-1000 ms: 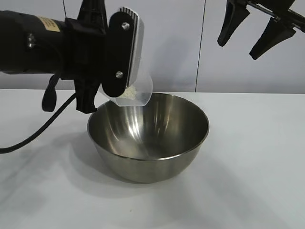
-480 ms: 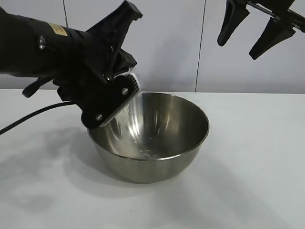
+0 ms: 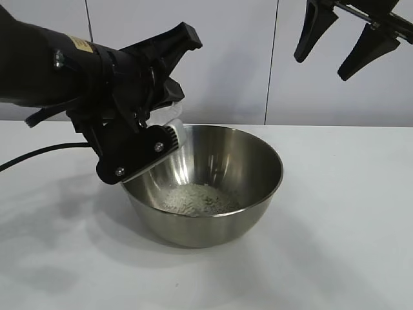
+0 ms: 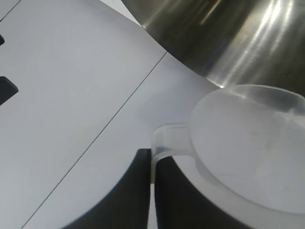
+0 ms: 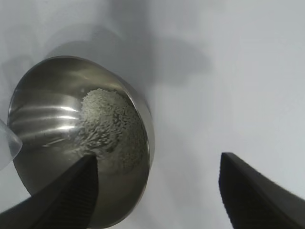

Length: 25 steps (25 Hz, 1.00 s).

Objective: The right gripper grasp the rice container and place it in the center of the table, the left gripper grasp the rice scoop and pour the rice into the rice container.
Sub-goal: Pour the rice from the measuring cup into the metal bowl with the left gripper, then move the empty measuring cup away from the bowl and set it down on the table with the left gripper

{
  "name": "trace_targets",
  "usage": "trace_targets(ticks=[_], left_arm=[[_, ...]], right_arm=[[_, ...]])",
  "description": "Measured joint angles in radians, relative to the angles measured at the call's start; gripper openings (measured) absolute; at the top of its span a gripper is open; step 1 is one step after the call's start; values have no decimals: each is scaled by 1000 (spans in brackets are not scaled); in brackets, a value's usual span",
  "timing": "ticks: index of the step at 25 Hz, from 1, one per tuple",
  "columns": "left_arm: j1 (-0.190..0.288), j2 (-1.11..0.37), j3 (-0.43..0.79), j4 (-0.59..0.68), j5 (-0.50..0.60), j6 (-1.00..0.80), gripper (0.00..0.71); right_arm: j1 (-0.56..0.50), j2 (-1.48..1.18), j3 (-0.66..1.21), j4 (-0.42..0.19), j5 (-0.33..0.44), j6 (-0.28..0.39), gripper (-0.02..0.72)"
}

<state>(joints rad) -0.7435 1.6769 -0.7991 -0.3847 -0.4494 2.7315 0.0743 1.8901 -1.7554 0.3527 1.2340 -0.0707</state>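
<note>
White table (image 3: 335,213) — left pincer (image 3: 169,132) pinching tipped rice scoop (image 3: 175,123) over rice container (image 3: 213,226).

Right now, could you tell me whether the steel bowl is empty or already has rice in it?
It has rice in it. A heap of white rice lies on the bottom of the rice container, with the tipped rice scoop at its rim.

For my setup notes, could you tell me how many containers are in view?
2: the rice container on the table, and the rice scoop tipped over its rim in the left gripper.
</note>
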Motion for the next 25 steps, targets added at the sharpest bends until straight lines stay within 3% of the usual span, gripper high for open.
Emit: trace_targets(ticks=[3,5,9,15,20,25], left_arm=[[0,0,-3,-41,1,-49,9],[0,0,-23,-111,2,-177,9],[0,-1,-95,-260,2,-625,9],[15,-14,-122,-301,2,-1278,9],[64,-31,-122,-327,0,-1803,9],[142,-38,-116,-309,0,-2331,9]], right_arm=[[0,0,0,0,0,0,494],[0,0,0,0,0,0,494],[0,0,0,0,0,-1,494],[0,0,0,0,1,-1,494],[0,0,0,-1,1,-4,494],[0,0,0,-1,1,-9,494]])
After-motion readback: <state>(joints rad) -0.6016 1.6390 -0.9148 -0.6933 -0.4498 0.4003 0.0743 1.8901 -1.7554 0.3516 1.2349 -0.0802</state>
